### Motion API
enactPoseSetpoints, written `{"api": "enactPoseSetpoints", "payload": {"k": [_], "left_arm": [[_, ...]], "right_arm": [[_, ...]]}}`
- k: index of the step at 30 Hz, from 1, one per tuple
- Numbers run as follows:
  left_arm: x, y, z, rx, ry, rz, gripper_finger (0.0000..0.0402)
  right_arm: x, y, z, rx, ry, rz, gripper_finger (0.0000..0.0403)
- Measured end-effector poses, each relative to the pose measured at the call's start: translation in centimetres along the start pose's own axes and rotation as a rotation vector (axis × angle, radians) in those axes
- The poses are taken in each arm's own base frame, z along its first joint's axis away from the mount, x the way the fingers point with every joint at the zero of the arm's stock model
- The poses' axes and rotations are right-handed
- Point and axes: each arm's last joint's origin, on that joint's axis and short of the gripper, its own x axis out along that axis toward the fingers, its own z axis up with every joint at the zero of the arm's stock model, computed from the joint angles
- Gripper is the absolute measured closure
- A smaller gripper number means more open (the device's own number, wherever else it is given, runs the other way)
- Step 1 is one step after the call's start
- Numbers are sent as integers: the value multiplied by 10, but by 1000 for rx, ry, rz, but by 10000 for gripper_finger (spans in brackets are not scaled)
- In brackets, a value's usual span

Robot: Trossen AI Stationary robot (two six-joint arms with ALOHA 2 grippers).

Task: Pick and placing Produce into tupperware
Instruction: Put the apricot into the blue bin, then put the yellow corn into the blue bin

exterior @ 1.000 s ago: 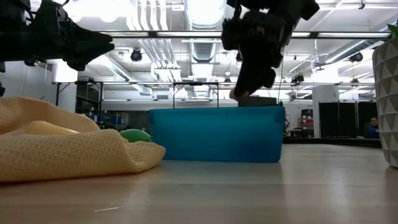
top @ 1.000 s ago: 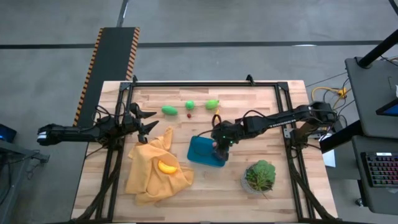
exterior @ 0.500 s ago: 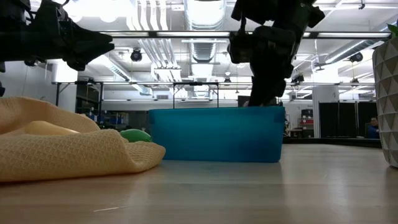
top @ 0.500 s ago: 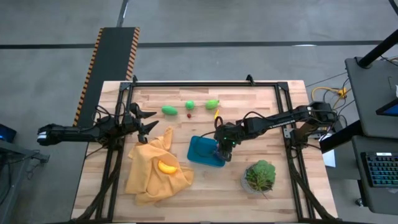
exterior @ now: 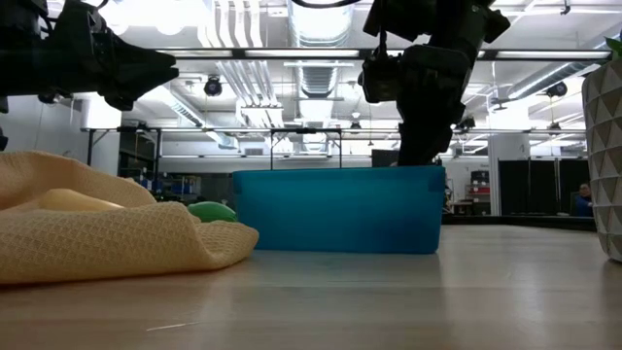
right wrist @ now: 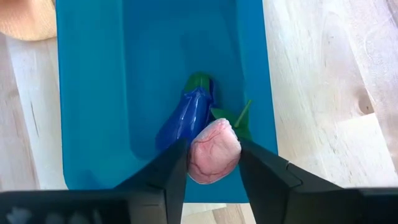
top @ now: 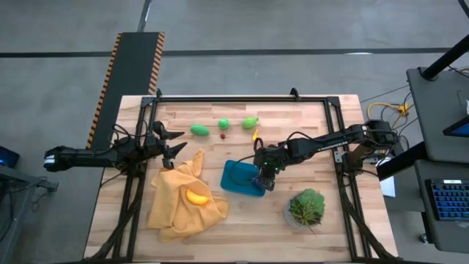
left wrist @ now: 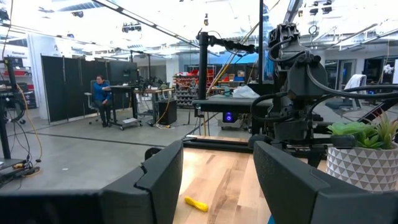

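Note:
The teal tupperware (top: pixel 236 176) (exterior: pixel 340 209) sits mid-table. My right gripper (top: pixel 261 176) (right wrist: pixel 213 152) reaches down into its right end, shut on a pink produce piece (right wrist: pixel 214 157). A purple eggplant (right wrist: pixel 186 117) with a green stem lies on the tupperware floor (right wrist: pixel 93 93). Three green pieces (top: pixel 199 130) (top: pixel 223 123) (top: pixel 250 122), a tiny red one (top: pixel 223 136) and a yellow-orange one (top: pixel 255 135) lie on the wood beyond it. Another yellow-orange piece (top: pixel 196 196) rests on the mustard cloth (top: pixel 183 202). My left gripper (top: pixel 174 141) (left wrist: pixel 217 162) hovers open at the table's left edge. My right gripper pinches the pink produce piece (right wrist: pixel 205 163) between its two fingers (right wrist: pixel 174 168), coming from above and pointing down. The piece sits low inside the tupperware's right end, beside the eggplant; whether it touches the floor, I cannot tell.
A leafy plant in a white pot (top: pixel 306 207) stands near the table's right near corner, close to the tupperware. The crumpled mustard cloth (exterior: pixel 97 233) covers the left near area. Black frame rails (top: pixel 242 97) border the table. Bare wood lies beyond the produce row.
My right gripper has moved down with the pink piece, from above the tupperware's rim to inside its right end, shifting slightly toward the table's right. The left arm has kept still.

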Motion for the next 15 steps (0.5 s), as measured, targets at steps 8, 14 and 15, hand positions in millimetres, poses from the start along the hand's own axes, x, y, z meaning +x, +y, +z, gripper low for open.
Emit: {"api": "enactPoseSetpoints", "payload": {"k": [8, 14, 15], "left_arm": [[0, 0, 0, 0, 0, 0, 218], [0, 0, 0, 0, 1, 0, 218], [0, 0, 0, 0, 1, 0, 218]], "right_arm": [[0, 0, 0, -6, 0, 0, 245], [-2, -3, 4, -24, -21, -23, 247], [-3, -4, 7, -30, -38, -37, 249]]}}
